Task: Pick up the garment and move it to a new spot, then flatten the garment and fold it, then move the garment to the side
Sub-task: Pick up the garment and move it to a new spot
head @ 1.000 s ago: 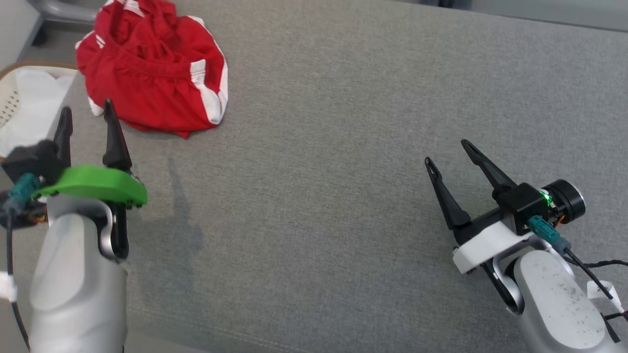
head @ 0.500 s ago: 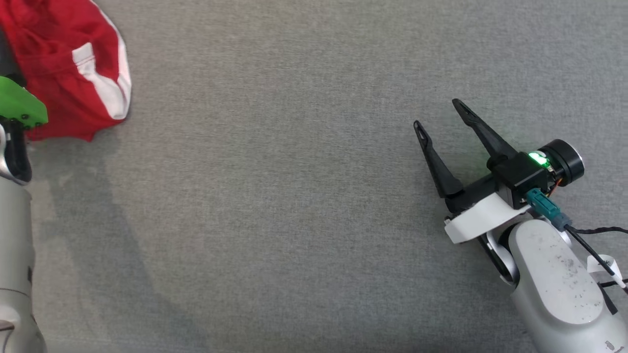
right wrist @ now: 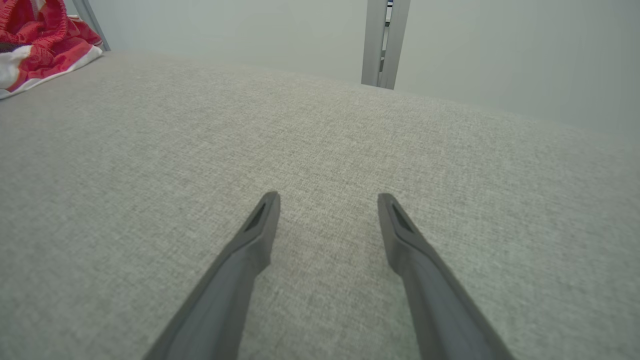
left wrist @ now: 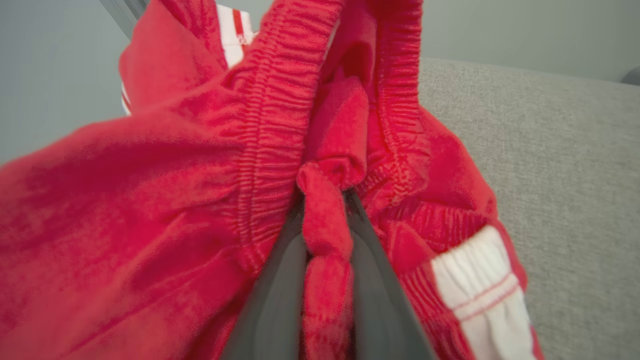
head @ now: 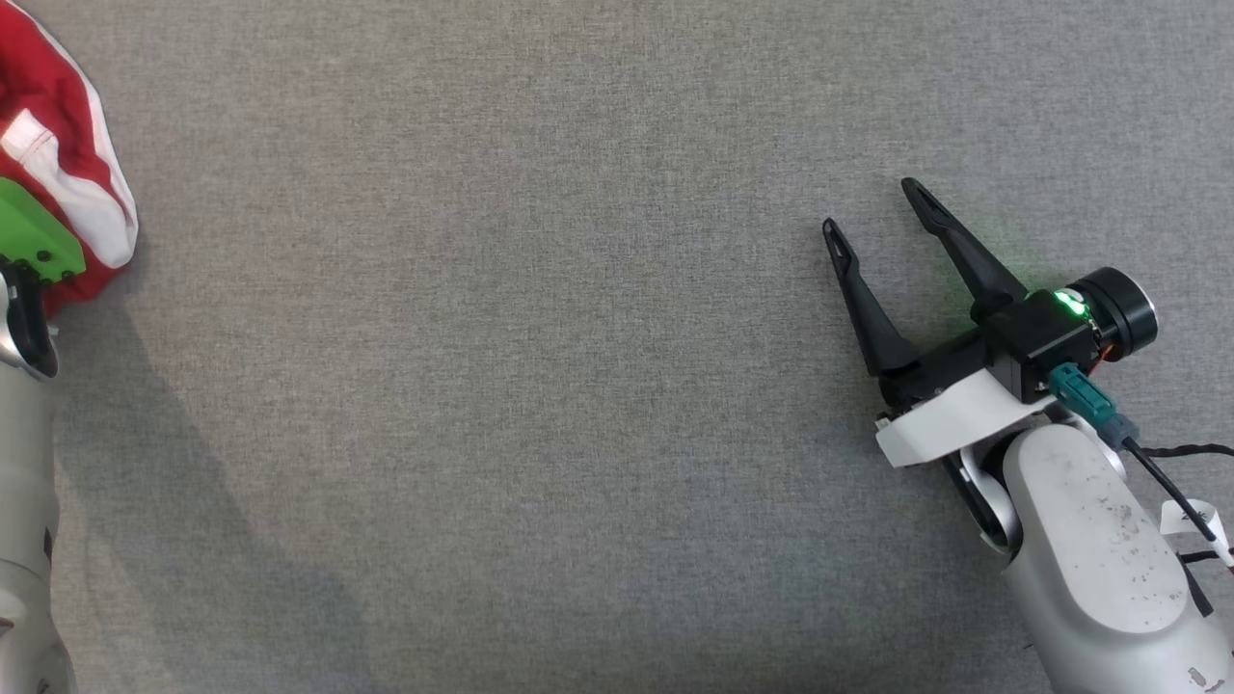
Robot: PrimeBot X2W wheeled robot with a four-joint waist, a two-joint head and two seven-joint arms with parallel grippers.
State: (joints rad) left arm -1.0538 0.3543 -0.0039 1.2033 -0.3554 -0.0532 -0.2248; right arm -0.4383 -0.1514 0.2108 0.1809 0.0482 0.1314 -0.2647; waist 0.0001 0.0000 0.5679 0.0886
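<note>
The garment is in view. A bunched red cloth (left wrist: 165, 200) with an elastic waistband and white stripe trim lies on the grey fabric surface. It sits at the head view's far left edge (head: 43, 96) and at the top left corner of the right wrist view (right wrist: 35, 35). My left gripper (left wrist: 325, 197) is shut on a fold of this red cloth beside the waistband. In the head view its green mount (head: 34, 236) overlaps the cloth. My right gripper (head: 871, 206) hovers open and empty over bare fabric far to the right (right wrist: 327, 196).
The grey fabric surface (head: 530, 386) stretches wide between the two arms. My pale left forearm (head: 24, 530) runs along the left edge. A grey metal post (right wrist: 382, 45) stands against a pale wall beyond the surface's far edge.
The head camera has swung right, sliding the red cloth to the left edge. My left gripper went from open beside the cloth to shut on a fold. The right gripper stays open.
</note>
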